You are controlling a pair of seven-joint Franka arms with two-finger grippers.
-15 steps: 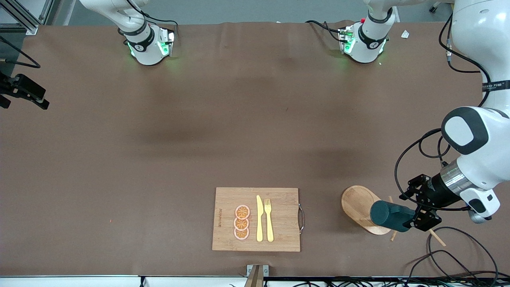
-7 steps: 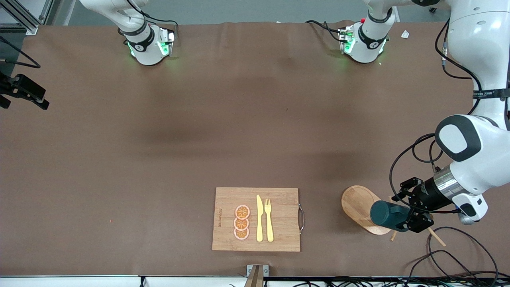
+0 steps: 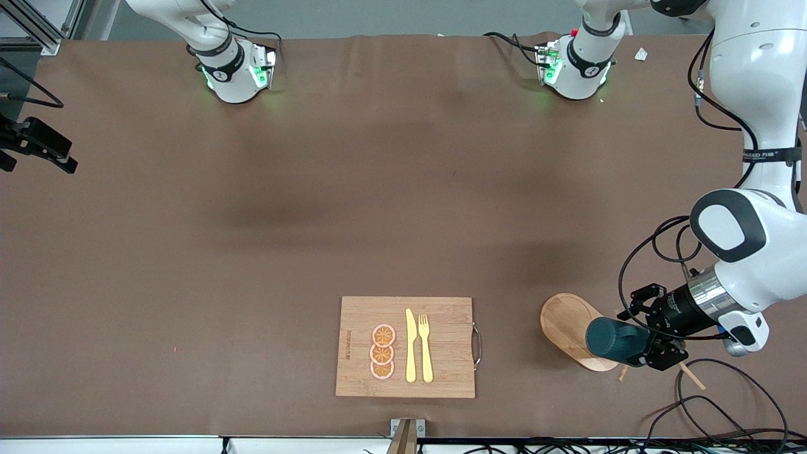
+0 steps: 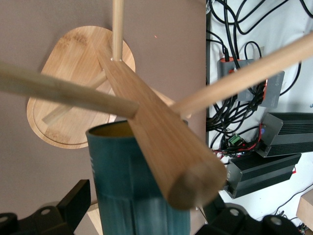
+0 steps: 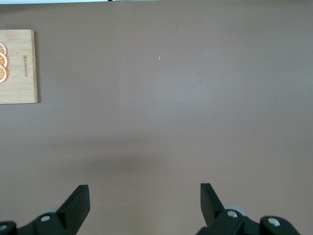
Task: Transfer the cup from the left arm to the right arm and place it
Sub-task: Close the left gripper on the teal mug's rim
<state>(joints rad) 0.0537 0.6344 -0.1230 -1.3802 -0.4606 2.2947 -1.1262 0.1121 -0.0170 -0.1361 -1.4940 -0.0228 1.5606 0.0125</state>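
Brown matting covers the table, bare under the waiting right gripper (image 5: 142, 208), whose jaws gape wide over nothing. Nearest the front camera, toward the left arm's end, the teal cup (image 3: 615, 340) hangs on the wooden peg rack (image 4: 146, 127). The left gripper (image 3: 652, 343) brackets its body, fingers spread, not yet clamped. Likely rigid, smooth, chippable; grip its straight walls. Handle unseen; pegs crowd the wrist view.

The right gripper (image 5: 145, 201) hangs over bare brown table (image 5: 171, 112), its fingers (image 5: 77, 204) spread wide apart. A wooden board (image 5: 18, 68) with orange slices (image 5: 3, 61) lies well apart.
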